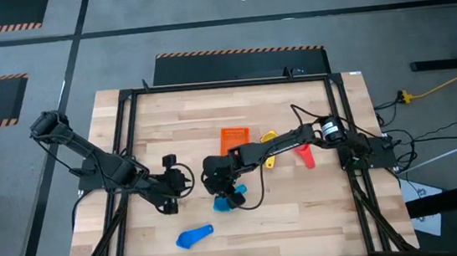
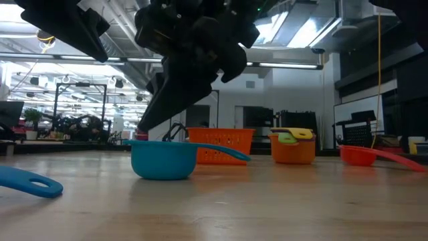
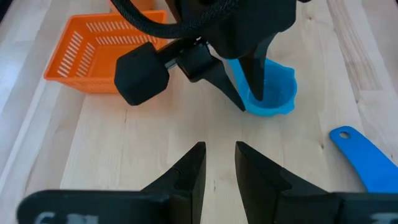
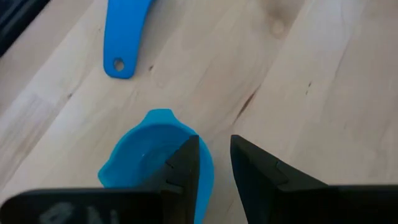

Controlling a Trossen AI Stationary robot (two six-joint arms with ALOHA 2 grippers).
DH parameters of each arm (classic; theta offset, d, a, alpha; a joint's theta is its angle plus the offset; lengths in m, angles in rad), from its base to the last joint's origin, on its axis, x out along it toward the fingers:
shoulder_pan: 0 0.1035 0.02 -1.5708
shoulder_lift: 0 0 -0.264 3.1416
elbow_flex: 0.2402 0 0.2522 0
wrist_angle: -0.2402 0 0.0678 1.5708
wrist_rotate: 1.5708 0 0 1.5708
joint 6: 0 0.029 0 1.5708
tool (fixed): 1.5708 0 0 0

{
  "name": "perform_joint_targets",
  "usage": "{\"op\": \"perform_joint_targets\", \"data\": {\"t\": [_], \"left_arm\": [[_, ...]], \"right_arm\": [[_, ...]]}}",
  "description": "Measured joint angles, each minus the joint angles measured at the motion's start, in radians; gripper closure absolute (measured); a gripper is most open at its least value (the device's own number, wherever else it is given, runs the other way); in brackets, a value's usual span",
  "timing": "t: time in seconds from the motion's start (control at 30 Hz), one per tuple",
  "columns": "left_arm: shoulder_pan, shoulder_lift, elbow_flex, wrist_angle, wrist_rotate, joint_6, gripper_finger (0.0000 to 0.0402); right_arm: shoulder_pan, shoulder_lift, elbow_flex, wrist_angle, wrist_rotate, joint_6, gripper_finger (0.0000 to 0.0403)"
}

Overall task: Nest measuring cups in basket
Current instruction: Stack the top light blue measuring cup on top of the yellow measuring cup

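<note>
A light blue measuring cup (image 2: 160, 161) stands upright on the table near its middle, its handle (image 2: 224, 153) level. My right gripper (image 4: 214, 146) is open and slants down towards it, both fingertips still above the rim. My left gripper (image 3: 219, 149) hangs a little to the table's left of the cup, slightly open with nothing between its fingers. A blue cup (image 1: 195, 236) lies near the front edge. The orange basket (image 1: 234, 136) sits beyond the light blue cup. My right gripper hovers just above the light blue cup's wall (image 4: 206, 177), coming slanting down from the table's right. Bare wood shows between the wall and the outer finger (image 4: 249, 168). Neither finger (image 4: 186, 165) touches the wall. The cup rests on its base.
An orange cup with green and yellow cups nested in it (image 2: 293, 150) stands right of the basket. A red cup (image 1: 305, 156) lies farther right. Bare wood lies in front of the light blue cup.
</note>
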Motion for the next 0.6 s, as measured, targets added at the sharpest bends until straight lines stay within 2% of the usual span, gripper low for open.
{"op": "perform_joint_targets", "data": {"t": [0.6], "left_arm": [[0.0, 0.0, 0.0, 0.001, 0.0, 0.0, 0.0322]], "right_arm": [[0.0, 0.0, -0.03, -0.018, 0.001, 0.0, 0.0308]]}}
